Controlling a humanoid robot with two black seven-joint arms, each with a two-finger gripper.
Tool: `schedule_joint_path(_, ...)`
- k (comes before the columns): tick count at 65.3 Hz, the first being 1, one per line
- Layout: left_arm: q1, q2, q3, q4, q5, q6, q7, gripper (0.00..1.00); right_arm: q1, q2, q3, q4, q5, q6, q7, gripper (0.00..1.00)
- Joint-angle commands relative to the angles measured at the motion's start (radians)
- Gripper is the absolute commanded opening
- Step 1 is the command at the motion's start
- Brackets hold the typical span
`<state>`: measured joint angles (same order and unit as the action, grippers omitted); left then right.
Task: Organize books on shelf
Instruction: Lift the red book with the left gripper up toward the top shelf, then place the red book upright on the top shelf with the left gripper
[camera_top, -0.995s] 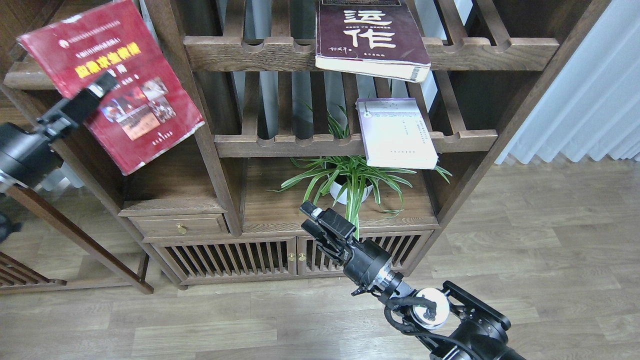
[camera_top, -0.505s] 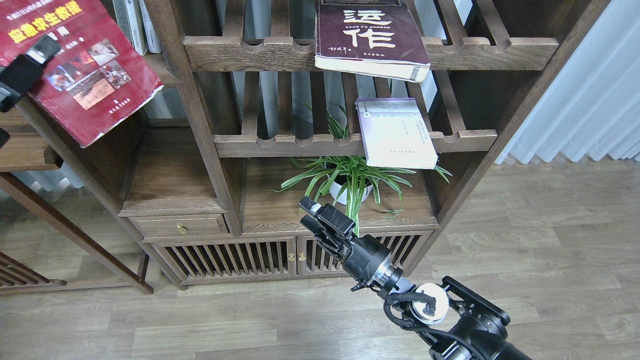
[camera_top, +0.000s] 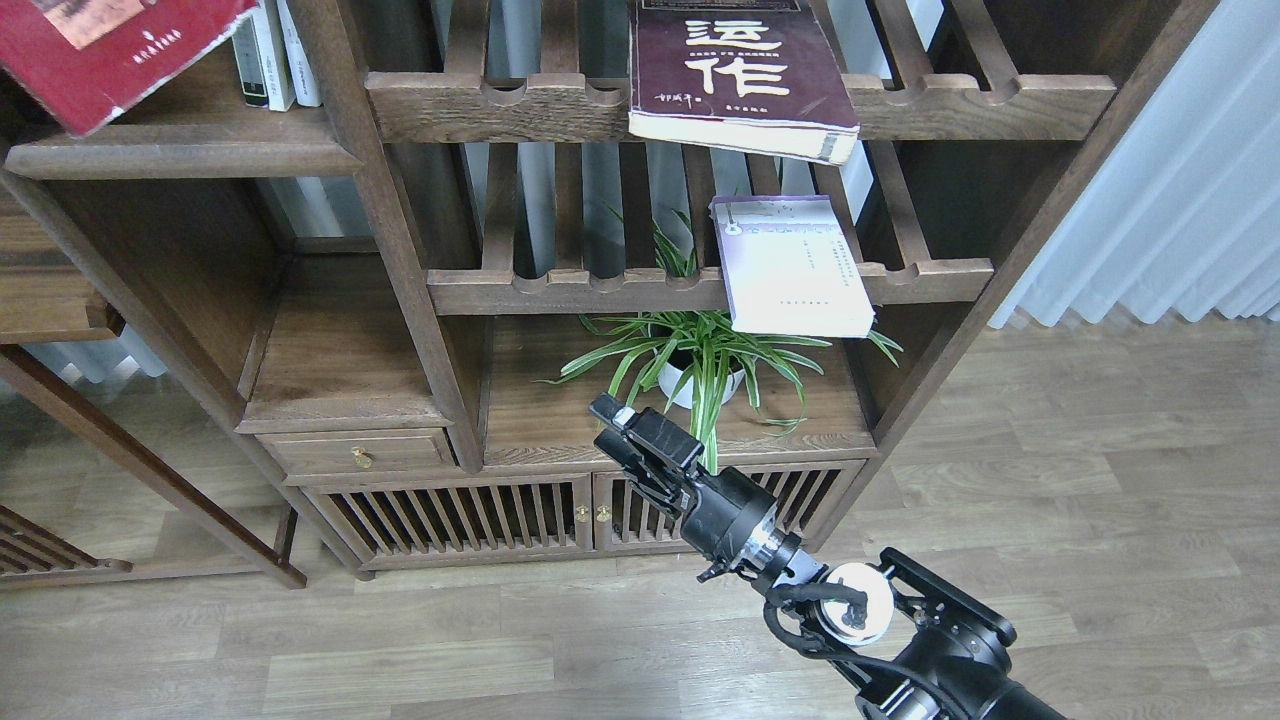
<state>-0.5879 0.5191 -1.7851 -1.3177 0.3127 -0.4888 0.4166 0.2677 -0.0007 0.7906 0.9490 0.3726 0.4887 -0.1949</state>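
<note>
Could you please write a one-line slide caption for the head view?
Red book over the plank shelf; right gripper waits by the plant.

A green spider plant (camera_top: 700, 350) with long narrow leaves grows in a white pot (camera_top: 690, 385) on a low wooden ledge of a dark-brown bookcase. Below the ledge are two slatted cabinet doors (camera_top: 520, 515) with small brass knobs, and to their left a small drawer (camera_top: 355, 452) with a brass knob. Thin white- and grey-spined books (camera_top: 275, 55) stand upright at the upper left. Pale pleated curtains (camera_top: 1170, 190) hang at the right. The floor (camera_top: 1080, 470) is grey-brown wood plank.
</note>
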Motion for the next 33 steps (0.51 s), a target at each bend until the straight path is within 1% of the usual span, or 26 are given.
schedule_joint_path(1,-0.004,-0.025,-0.02,-0.002,0.068,0.0,-0.015,0.0,0.002,0.001,0.003,-0.002,-0.001,0.0,0.0,0.8)
schedule_joint_path(5,-0.004,-0.033,-0.026,-0.003,0.104,0.0,-0.032,0.0,0.005,0.001,0.004,-0.002,-0.003,0.0,0.0,0.8)
schedule_joint_path(15,-0.006,-0.067,-0.025,-0.011,0.221,0.0,-0.102,0.0,0.007,0.001,0.004,-0.004,-0.003,0.0,0.0,0.8)
schedule_joint_path(24,-0.012,-0.07,-0.019,-0.009,0.279,0.0,-0.119,0.0,0.007,0.001,0.004,-0.004,-0.003,0.0,0.0,0.8)
schedule_joint_path(31,-0.023,-0.071,-0.007,-0.006,0.325,0.001,-0.148,0.0,0.007,0.001,0.004,-0.006,-0.003,0.0,0.0,0.8)
schedule_joint_path(33,-0.023,-0.073,-0.007,-0.006,0.35,0.019,-0.16,0.0,0.007,0.001,0.004,-0.006,-0.003,0.0,0.0,0.8)
